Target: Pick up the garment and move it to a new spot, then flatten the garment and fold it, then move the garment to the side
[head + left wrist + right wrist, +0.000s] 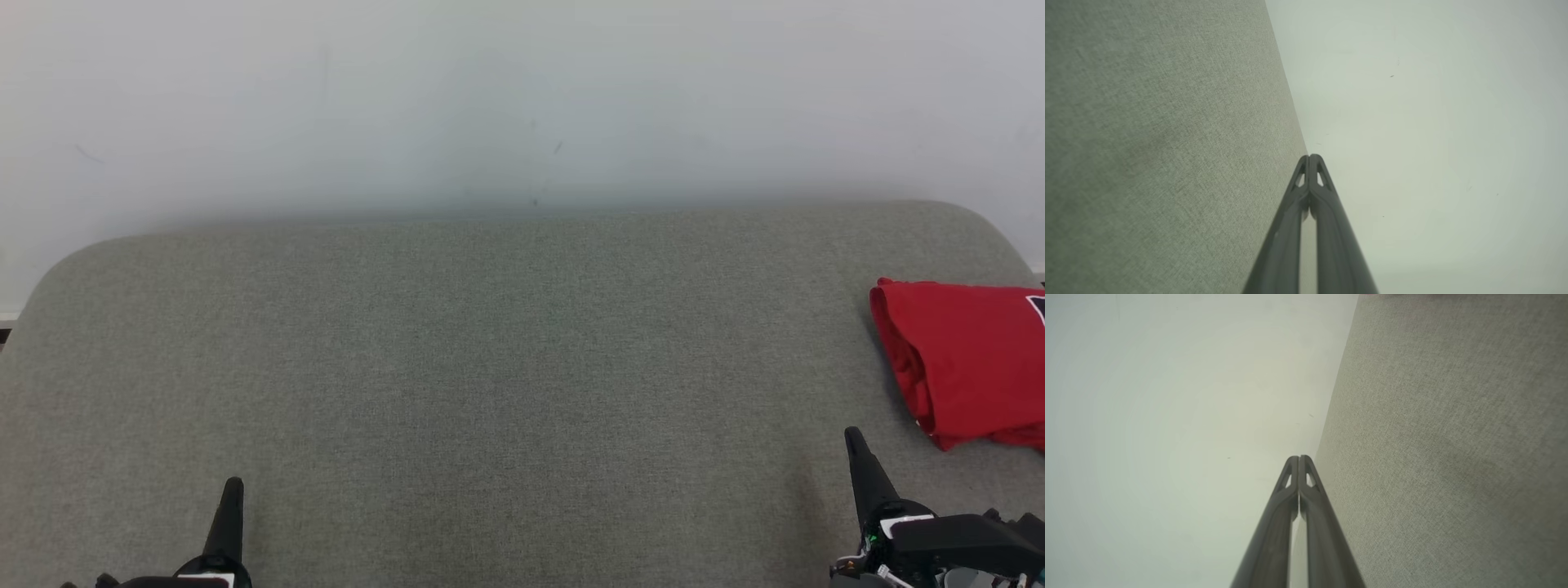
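A padded surface [490, 367] covered in grey-green woven fabric, with rounded far corners, is seen set against a plain pale wall [490, 98] that bears a few faint marks. On the right end of this surface a red garment [963, 367] is laid in a folded bundle, its right part cut off by the edge of the head view, where a small dark patch is seen on the cloth. The garment is placed beyond the right gripper [853, 437] and to its right, near but not touched by it, and well apart from the left gripper [233, 488] at the opposite side. Both grippers are held low at the near edge of the surface, fingers pointed away from the robot toward the wall, the right one tilted slightly leftward. In each wrist view the two dark fingers are seen pressed together at the tips, with nothing caught between them, and the fabric and the wall are met along a slanted line behind them. The middle of the surface is seen smooth and flat.
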`<state>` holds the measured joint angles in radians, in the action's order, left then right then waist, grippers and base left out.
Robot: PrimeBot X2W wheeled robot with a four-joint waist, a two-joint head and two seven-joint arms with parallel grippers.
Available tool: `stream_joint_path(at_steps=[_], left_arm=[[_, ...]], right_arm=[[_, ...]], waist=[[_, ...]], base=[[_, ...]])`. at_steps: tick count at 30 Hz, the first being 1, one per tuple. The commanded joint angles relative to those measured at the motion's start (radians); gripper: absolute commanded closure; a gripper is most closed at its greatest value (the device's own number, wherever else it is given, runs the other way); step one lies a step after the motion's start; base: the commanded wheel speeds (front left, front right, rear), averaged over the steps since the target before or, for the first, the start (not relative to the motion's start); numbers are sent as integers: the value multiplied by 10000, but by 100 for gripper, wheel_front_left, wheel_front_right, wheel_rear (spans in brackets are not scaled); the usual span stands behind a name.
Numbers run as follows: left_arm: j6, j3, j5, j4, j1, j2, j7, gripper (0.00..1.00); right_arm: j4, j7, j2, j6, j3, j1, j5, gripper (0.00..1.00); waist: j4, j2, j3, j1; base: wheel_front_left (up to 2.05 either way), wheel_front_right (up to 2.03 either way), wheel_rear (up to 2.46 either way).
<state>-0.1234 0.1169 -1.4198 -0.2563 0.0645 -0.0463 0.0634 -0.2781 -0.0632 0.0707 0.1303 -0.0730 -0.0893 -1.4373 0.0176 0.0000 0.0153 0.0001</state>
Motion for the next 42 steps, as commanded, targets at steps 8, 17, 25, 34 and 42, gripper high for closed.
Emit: stream_joint_path(at_steps=[8, 17, 25, 34, 42], left_arm=[[-68, -7, -706, 93, 288, -54, 193, 100], [-92, -18, -1252, 106, 391, -56, 353, 100], [-80, -22, -1812, 122, 470, -59, 501, 100], [-89, -26, -1953, 126, 509, -60, 529, 100], [-89, -25, -1953, 127, 507, -59, 528, 100]], right_arm=[[178, -218, -90, 7, -174, -166, -644, 100], [256, -352, -153, 7, -296, -188, -1169, 100], [340, -501, -208, 7, -408, -220, -1645, 100], [357, -544, -225, 7, -442, -228, -1760, 100], [354, -543, -223, 7, -440, -228, -1761, 100]], waist=[[-54, 0, -56, -1], [-105, 0, -109, -1], [-156, 0, -163, -1], [-176, 0, -184, -1], [-176, 0, -184, -1]], base=[[0, 0, 0], [0, 0, 0], [0, 0, 0], [0, 0, 0], [0, 0, 0]])
